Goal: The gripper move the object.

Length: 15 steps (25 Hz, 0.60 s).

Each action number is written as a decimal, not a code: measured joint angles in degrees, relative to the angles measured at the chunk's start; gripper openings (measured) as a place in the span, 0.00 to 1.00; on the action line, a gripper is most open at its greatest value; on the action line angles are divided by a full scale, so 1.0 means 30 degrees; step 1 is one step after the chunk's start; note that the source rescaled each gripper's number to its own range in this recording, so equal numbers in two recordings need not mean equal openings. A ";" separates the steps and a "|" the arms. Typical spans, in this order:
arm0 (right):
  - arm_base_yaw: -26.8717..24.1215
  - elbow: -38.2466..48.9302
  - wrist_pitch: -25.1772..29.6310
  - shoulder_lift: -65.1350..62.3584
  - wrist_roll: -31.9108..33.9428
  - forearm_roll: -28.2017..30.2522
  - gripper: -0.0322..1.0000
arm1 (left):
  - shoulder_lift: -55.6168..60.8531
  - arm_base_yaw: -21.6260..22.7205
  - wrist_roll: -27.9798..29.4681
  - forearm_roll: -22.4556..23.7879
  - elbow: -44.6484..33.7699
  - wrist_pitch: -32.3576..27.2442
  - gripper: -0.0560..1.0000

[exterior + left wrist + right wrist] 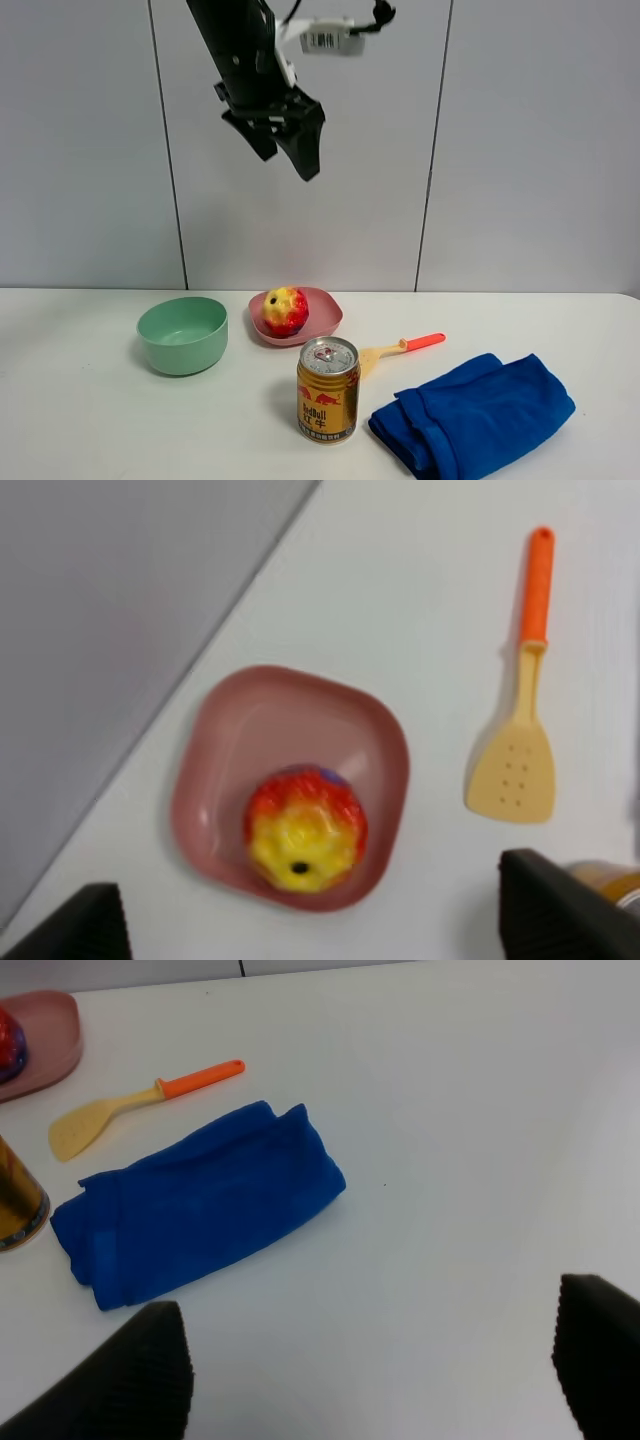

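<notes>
The left gripper (pixel 290 157) hangs high over the table (pixel 100 420), jaws spread wide, holding nothing. Below it the toy fruit (pixel 305 828), glossy red with a dimpled yellow crown and a dark spot, sits in a pink dish (pixel 300 710). The right gripper (pixel 360 1360) gapes empty too.

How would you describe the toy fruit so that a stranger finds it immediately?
On the white table, find the pink dish between the green bowl and the orange-handled spatula. The fruit lies in it: round, red with yellow patches, unlike the gold can.
</notes>
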<state>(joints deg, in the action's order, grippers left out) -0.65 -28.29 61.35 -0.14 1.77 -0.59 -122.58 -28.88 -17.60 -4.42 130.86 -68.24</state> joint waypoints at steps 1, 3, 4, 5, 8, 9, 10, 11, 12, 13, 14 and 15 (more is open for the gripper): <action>0.0000 0.0000 0.0000 0.0000 0.0000 0.0000 1.00 | 0.0378 0.0000 0.0619 0.0349 0.0127 -0.0151 0.64; 0.0000 0.0000 0.0000 0.0000 0.0000 0.0000 1.00 | 0.1375 0.0000 0.1904 0.1474 0.0191 -0.0325 0.64; 0.0000 0.0000 0.0000 0.0000 0.0000 0.0000 1.00 | 0.1897 -0.0016 0.2578 0.1858 0.0191 -0.0395 0.64; 0.0000 0.0000 0.0000 0.0000 0.0000 0.0000 1.00 | 0.2323 -0.0033 0.3125 0.2365 0.0191 -0.0460 0.61; 0.0000 0.0000 0.0000 0.0000 0.0000 0.0000 1.00 | 0.3932 -0.0033 0.4335 0.3878 0.0057 -0.0459 0.43; 0.0000 0.0000 0.0000 0.0000 0.0000 0.0000 1.00 | 0.4566 -0.0033 0.4409 0.4338 -0.0226 -0.0433 0.37; 0.0000 0.0000 0.0000 0.0000 0.0000 0.0000 1.00 | 0.5264 -0.0033 0.4409 0.4643 -0.0719 -0.0451 0.33; 0.0000 0.0000 0.0000 0.0000 0.0000 0.0000 1.00 | 0.5975 -0.0001 0.4365 0.4784 -0.1291 -0.0451 0.31; 0.0000 0.0000 0.0000 0.0000 0.0000 0.0000 1.00 | 0.6596 0.0124 0.4292 0.4831 -0.2140 -0.0451 0.30; 0.0000 0.0000 0.0000 0.0000 0.0000 0.0000 1.00 | 0.7334 0.0308 0.4222 0.4831 -0.3126 -0.0451 0.30; 0.0000 0.0000 0.0000 0.0000 0.0000 0.0000 1.00 | 0.8081 0.0552 0.4205 0.4831 -0.4212 -0.0451 0.30; 0.0000 0.0000 0.0000 0.0000 0.0000 0.0000 1.00 | 0.8719 0.0787 0.4161 0.4853 -0.5177 -0.0451 0.30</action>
<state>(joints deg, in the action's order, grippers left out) -0.65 -28.29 61.35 -0.14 1.77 -0.59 -96.43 -26.51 -5.11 10.13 115.33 -69.59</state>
